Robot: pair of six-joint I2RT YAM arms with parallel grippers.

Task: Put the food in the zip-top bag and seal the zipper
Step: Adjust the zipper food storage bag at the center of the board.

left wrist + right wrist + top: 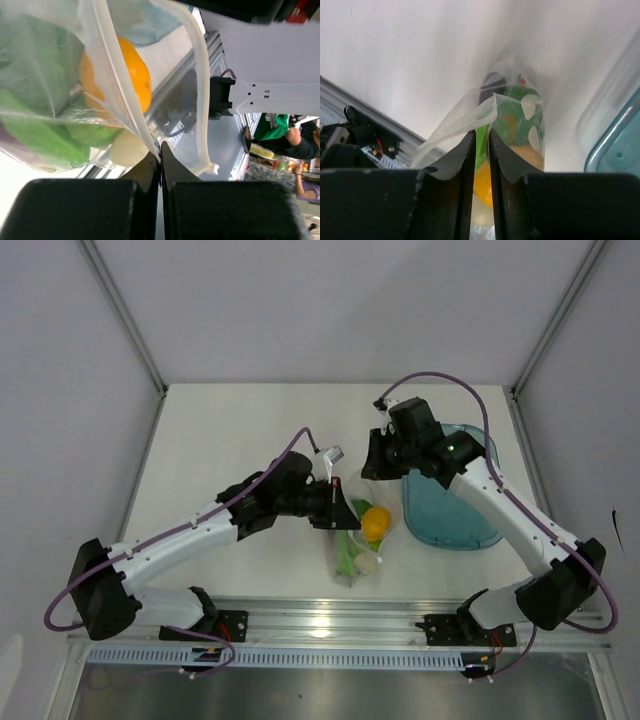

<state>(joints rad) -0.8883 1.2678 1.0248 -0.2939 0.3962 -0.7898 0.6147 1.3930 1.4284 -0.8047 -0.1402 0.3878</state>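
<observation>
Jaws of the left gripper (160,148) are pressed fully together on the bag (357,540), pinching a fold of its film right beside the zipper (202,90). Jaws of the right gripper (481,131) stand almost together, with a thin slit between them and a corner of the bag's lip at their tips. Whether that lip is really pinched I cannot tell.

The bag sits at the centre of the top view between the two grippers, its mouth toward the upper part of the frame and its body running down toward the bottom. The food (45,135) is inside: an orange fruit (376,523) near the mouth, green pieces (346,556) below it, and a white piece (368,562) at the low end. In the left wrist view the two zipper strips are apart. One runs down to the fingertips and the other bows off to the right, so I judge the mouth open and the seal not yet made.

Further out, the tray (480,536) lies just right of the bag on the table (230,430), and the rail (330,615) crosses the bottom of the frame.

What could go wrong:
- **One layer caught:** if the right jaws take one layer only, or miss the lip, a pull would spread the mouth instead of lining up the strips.
- **Film slipping:** the film looks slick and could slide out of either grip.
- **Fruit in the way:** the fruit bulges close to the mouth and may hold the strips apart, leaving a partial seal.
- **Spilling:** tipping the mouth downward would let the food roll out.
</observation>
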